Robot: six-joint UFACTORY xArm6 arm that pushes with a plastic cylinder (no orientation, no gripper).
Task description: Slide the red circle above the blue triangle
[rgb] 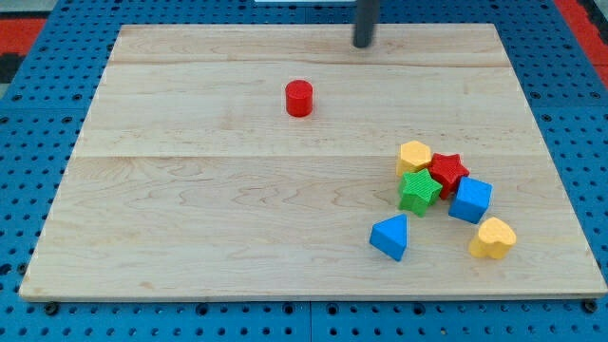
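Observation:
The red circle (pixel 298 98) stands alone on the wooden board, in the upper middle of the view. The blue triangle (pixel 390 237) lies in the lower right, well below and to the right of the red circle. My tip (pixel 364 44) is near the board's top edge, above and to the right of the red circle, apart from it and far from the blue triangle.
A cluster sits above and to the right of the blue triangle: a yellow hexagon (pixel 414 156), a red star (pixel 448 171), a green star (pixel 418 190), a blue cube (pixel 470 199) and a yellow heart (pixel 493 237). The wooden board (pixel 190 228) lies on a blue pegboard.

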